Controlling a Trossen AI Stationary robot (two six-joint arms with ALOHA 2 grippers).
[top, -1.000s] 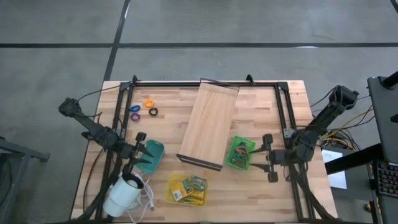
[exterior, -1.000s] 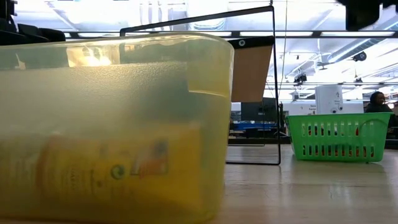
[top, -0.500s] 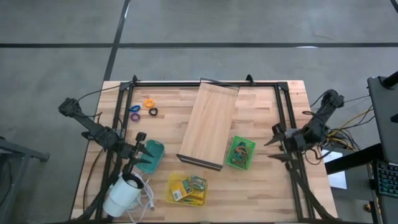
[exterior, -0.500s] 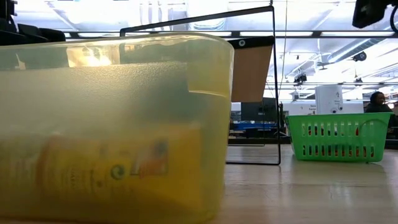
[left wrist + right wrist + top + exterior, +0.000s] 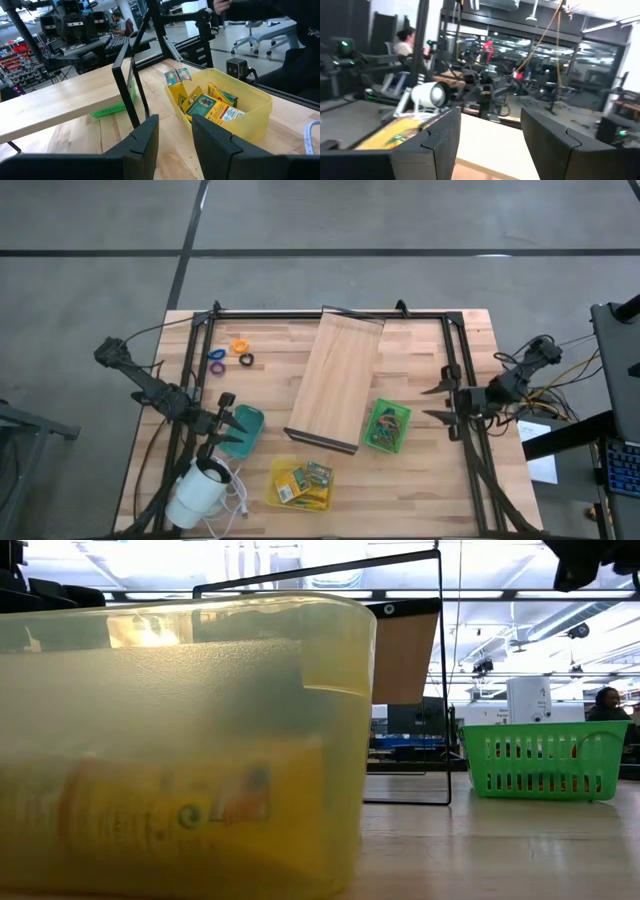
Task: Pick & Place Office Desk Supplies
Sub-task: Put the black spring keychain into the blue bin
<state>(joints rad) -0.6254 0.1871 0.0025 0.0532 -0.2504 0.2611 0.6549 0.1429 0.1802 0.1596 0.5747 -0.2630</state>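
Observation:
Rubber bands fill a green basket [image 5: 386,426] right of the board, and yellow-green packets [image 5: 207,105] lie in a yellow bin [image 5: 300,485] near the front edge. Orange [image 5: 238,346], purple [image 5: 217,355] and black [image 5: 245,360] rings lie flat on the far left of the table. My left gripper [image 5: 226,421] stands open at the left side over a teal tray [image 5: 248,426], with nothing between its fingers [image 5: 172,145]. My right gripper [image 5: 437,403] hangs open by the right frame post, right of the basket and clear of it, fingers wide apart [image 5: 490,145].
A long pale wooden board [image 5: 335,380] lies slanted across the middle. A white round corded device [image 5: 198,492] sits at the near left corner. A black metal frame [image 5: 330,313] runs along the table's far, left and right sides. People sit in the room beyond.
My right gripper has drawn back from beside the green basket toward the table's right edge and a little up, staying open with nothing in it. The basket and the other things have kept their places.

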